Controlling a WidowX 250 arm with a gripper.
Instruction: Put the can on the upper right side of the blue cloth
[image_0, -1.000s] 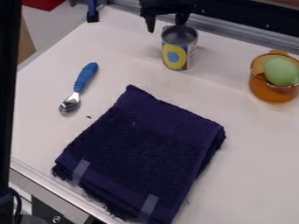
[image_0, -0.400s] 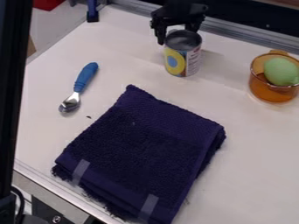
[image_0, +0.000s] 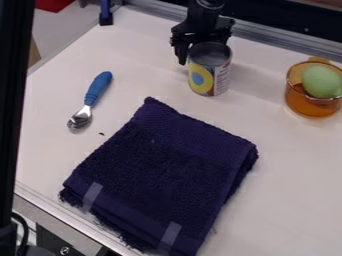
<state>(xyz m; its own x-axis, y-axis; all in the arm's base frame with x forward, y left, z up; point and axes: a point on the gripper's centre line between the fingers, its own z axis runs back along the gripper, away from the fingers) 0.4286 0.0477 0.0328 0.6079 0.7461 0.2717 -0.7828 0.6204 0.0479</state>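
1. Camera view: the tool (image_0: 202, 50) is spread wide behind the can (image_0: 210, 72).
2. The can stands upright on the worktop (image_0: 290, 170), apart from the blue cloth (image_0: 163, 160).
3. Pushed without a grip, it could catch the cloth's thick edge and tip.

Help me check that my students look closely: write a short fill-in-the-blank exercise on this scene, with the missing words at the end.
1. The can is ______ rather than lying on its side, and is not yet on the dark blue cloth.
2. On the can's label, a blue spot sits inside a ring coloured ______.
3. The spoon has a handle coloured ______.
4. The see-through orange cup holds a rounded object coloured ______.

Missing words: upright; yellow; blue; green.
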